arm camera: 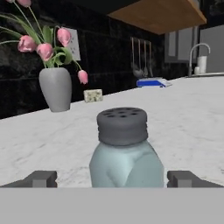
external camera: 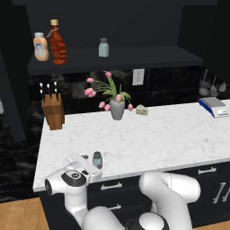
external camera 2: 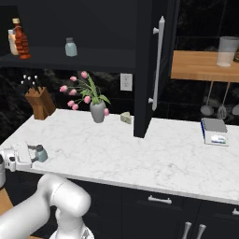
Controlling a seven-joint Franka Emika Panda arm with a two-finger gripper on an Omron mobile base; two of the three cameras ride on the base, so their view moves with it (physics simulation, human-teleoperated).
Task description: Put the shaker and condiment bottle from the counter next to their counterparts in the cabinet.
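We have the gripper [arm camera: 112, 178] low at the front edge of the counter [external camera: 170, 134], its fingers spread apart on either side of the shaker [arm camera: 125, 151] and not yet closed on it; in the hand view the left tip [arm camera: 40, 178] shows well clear of the glass, the right one almost against it. The shaker stands upright near the counter's lip, just ahead of the hand [external camera: 83, 167]. That spot is our main worry: if we push forward before closing, or one finger touches first, we judge the small, light shaker could tip or skid, and the edge leaves little room to recover. A grip too high on the cap could also let it swivel or slip during the long lift. Up in the cabinet [external camera: 134, 56], the bottle [external camera: 57, 44] already stands beside the orange bottle [external camera: 41, 46], and the twin shaker [external camera: 103, 47] sits alone on the shelf. Reaching in there, we risk knocking the twin if we set down too close.
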